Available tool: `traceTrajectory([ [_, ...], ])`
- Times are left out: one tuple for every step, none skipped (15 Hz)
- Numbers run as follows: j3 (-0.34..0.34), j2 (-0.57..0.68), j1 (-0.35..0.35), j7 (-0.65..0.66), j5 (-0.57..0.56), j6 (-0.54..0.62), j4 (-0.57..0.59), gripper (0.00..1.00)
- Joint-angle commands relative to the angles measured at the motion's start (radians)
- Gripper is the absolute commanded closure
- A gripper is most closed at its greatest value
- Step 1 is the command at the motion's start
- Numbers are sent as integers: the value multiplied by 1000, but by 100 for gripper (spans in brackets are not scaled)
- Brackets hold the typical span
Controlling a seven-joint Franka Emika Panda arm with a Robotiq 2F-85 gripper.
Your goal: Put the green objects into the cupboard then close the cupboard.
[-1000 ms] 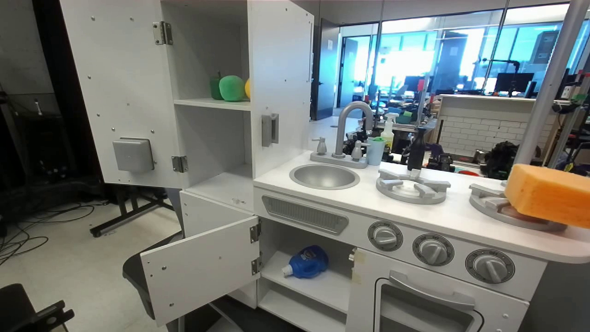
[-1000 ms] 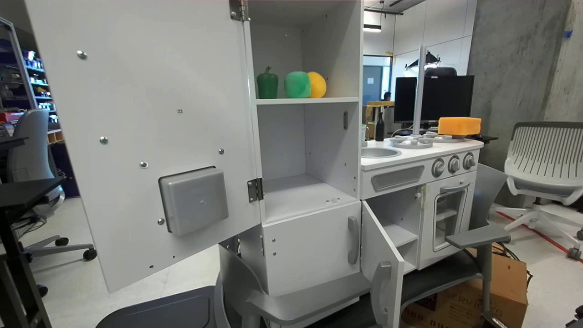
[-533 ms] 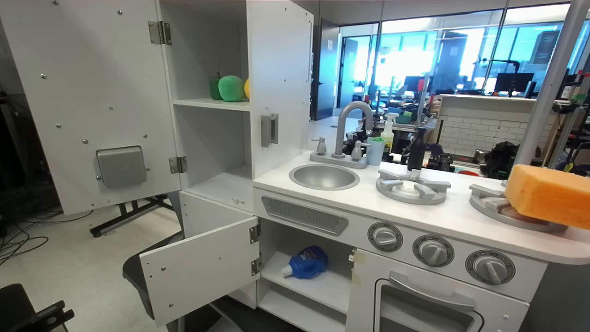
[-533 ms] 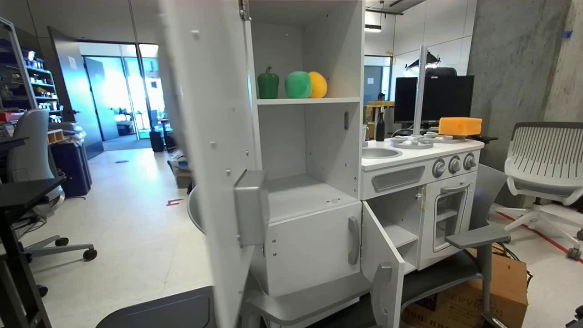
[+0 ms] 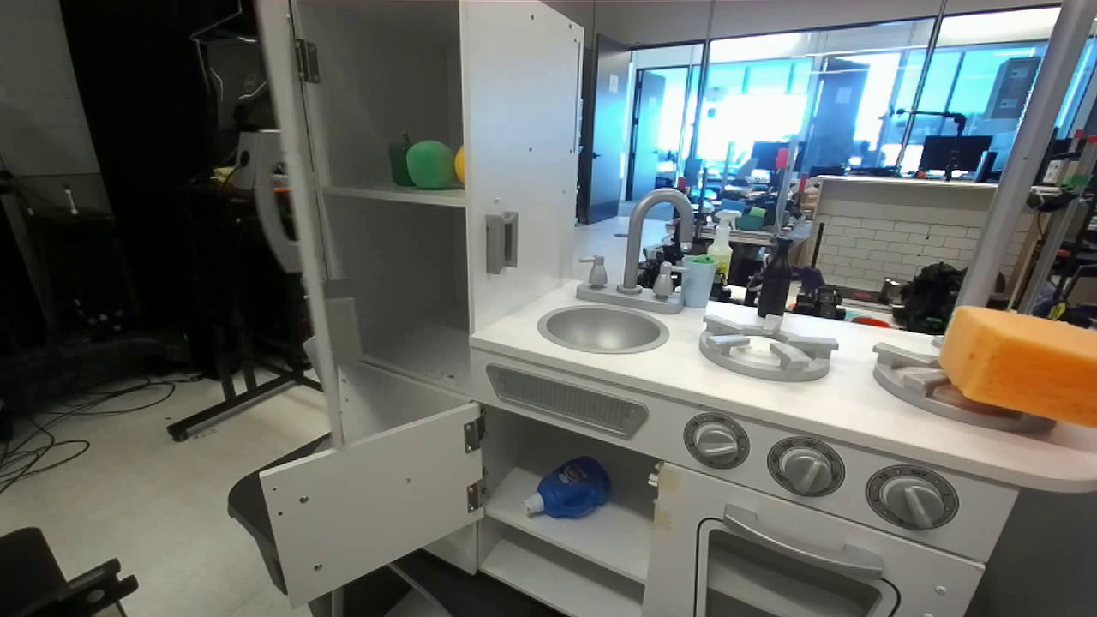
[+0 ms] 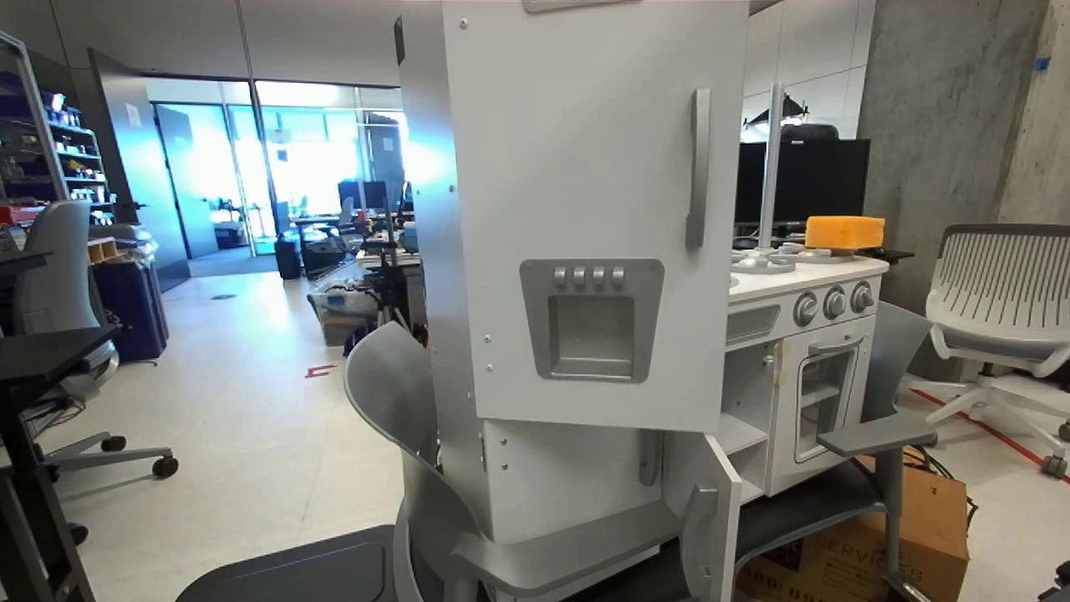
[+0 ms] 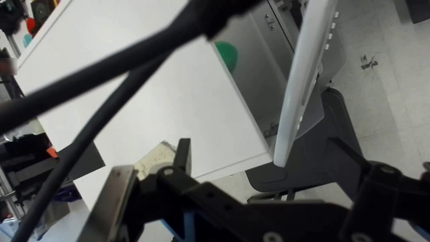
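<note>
Left of claw (image 7: 260, 144) in wrist view: black cables (image 7: 100, 69), slanting across white top of cupboard (image 7: 174, 90). At claw itself: spread wide, fingertips (image 7: 183, 153) well apart, gripping nothing. Up-frame from claw, just past that top's edge, inside the cupboard: green piece (image 7: 229, 55), partly hidden; can't tell which one. Slightly right of claw's middle: cupboard door (image 7: 299, 84), edge-on, lower tip framed between fingertips; can't tell if touching. Behind claw's right half, lower down: dark flat panel (image 7: 312, 158). Seen only from wrist: the claw.

Lower than claw, in an exterior view, left to right: door partway open; on upper shelf (image 5: 368, 194), green pepper (image 5: 398, 164) overlapped by green ball (image 5: 430, 164), then yellow ball (image 5: 460, 164), mostly cut off by side wall (image 5: 523, 103); farther down, blue bottle (image 5: 572, 487) lying in low cabinet (image 5: 591, 540); then tap (image 5: 634, 248), shown only there. In an exterior view, door front instead, covering shelf and green pieces: grey dispenser panel (image 6: 593, 322), then long handle (image 6: 699, 167) to the right. In both exterior views, right of cupboard: orange block (image 5: 1020, 360).
</note>
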Motion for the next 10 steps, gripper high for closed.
traceTrajectory([
  [-38, 7, 0, -86, 26, -35, 85, 0],
  [-44, 5, -1, -101, 30, -40, 100, 0],
  [-49, 0, -5, -119, 40, -57, 113, 0],
  [-57, -17, -12, -161, 46, -108, 115, 0],
  [-65, -28, -15, -194, 47, -155, 124, 0],
  [-75, -46, -18, -229, 45, -215, 135, 0],
  [-84, -59, -24, -267, 44, -272, 148, 0],
  [-90, -75, -28, -293, 44, -327, 162, 0],
  [-98, -89, -26, -310, 38, -378, 173, 0],
  [-103, -99, -26, -331, 34, -425, 180, 0],
])
